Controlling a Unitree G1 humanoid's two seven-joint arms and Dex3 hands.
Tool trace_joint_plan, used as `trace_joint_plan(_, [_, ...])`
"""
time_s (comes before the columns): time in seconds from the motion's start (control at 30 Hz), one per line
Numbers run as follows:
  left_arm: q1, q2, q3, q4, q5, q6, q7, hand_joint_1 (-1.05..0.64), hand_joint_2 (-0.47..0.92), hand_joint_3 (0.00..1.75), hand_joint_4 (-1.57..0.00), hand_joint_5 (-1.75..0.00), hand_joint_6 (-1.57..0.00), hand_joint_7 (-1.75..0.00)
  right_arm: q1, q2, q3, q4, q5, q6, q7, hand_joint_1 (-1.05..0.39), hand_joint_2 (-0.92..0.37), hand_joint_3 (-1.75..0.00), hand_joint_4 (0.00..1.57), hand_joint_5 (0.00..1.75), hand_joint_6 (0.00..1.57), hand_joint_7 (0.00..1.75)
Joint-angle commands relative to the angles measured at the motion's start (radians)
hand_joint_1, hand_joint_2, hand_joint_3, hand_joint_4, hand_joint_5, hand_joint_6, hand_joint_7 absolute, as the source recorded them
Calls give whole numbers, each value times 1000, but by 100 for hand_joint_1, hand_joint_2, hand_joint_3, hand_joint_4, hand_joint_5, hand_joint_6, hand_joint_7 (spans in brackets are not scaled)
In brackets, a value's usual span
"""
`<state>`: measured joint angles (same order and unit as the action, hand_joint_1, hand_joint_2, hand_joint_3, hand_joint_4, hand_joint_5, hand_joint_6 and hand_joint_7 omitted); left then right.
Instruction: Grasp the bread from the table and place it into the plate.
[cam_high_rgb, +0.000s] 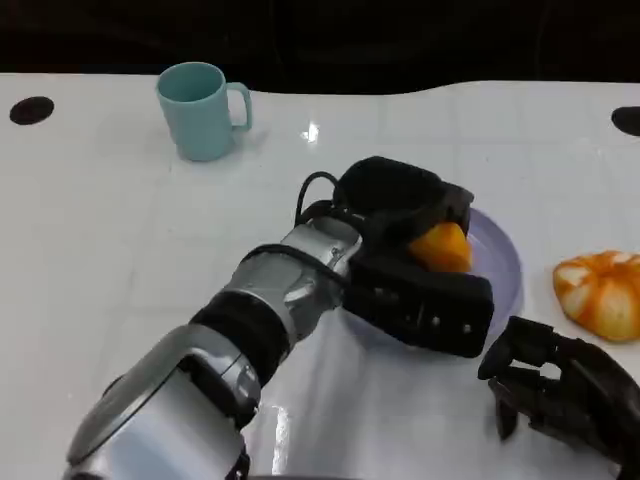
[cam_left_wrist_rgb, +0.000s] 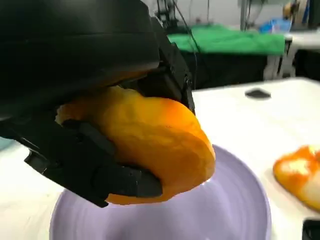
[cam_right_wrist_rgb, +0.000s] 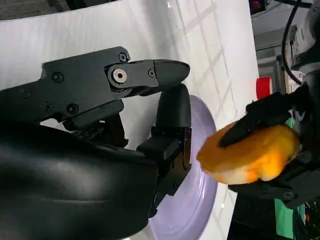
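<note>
The lilac plate (cam_high_rgb: 505, 262) lies on the white worktop (cam_high_rgb: 120, 230) with nothing resting in it; the left hand (cam_high_rgb: 420, 265) is clamped on the orange bread (cam_high_rgb: 442, 247), holding it just above the plate; the left wrist view shows the bread (cam_left_wrist_rgb: 150, 142) clear of the plate's surface (cam_left_wrist_rgb: 220, 210); the right hand (cam_high_rgb: 560, 385) rests near the plate, fingers nearly closed, holding nothing; a second bread piece (cam_high_rgb: 600, 292) lies beside the plate; a teal mug (cam_high_rgb: 200, 108) stands well apart.
</note>
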<state>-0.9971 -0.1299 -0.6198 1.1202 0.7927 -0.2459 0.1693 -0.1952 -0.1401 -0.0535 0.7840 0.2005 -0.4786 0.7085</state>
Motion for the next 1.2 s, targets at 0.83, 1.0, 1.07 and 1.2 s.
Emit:
trace_joint_plan(0.83, [-21, 142, -41, -248, -14, 103, -429, -105, 92, 62, 0, -20, 0, -31, 30, -14, 4, -6, -16, 36, -9, -48, -92, -29, 71, 175, 65, 145])
trace_joint_plan(1.0, [48, 242, -10, -456, -43, 124, -546, -105, 92, 59, 0, -27, 0, -36, 24, -18, 4, 8, -19, 26, -9, -49, -92, -29, 70, 175, 65, 145])
trace_joint_plan(1.07, [71, 271, -4, -514, -45, 134, -571, -105, 92, 59, 0, -29, 0, -37, 23, -17, 1, 11, -13, 33, -3, -50, -92, -29, 70, 175, 65, 145])
trace_joint_plan(1.2, [121, 317, 19, -613, -55, 149, -595, -105, 92, 57, 0, -33, -1, -38, 22, -19, 2, 18, -18, 18, 2, -52, -92, -28, 70, 175, 65, 145])
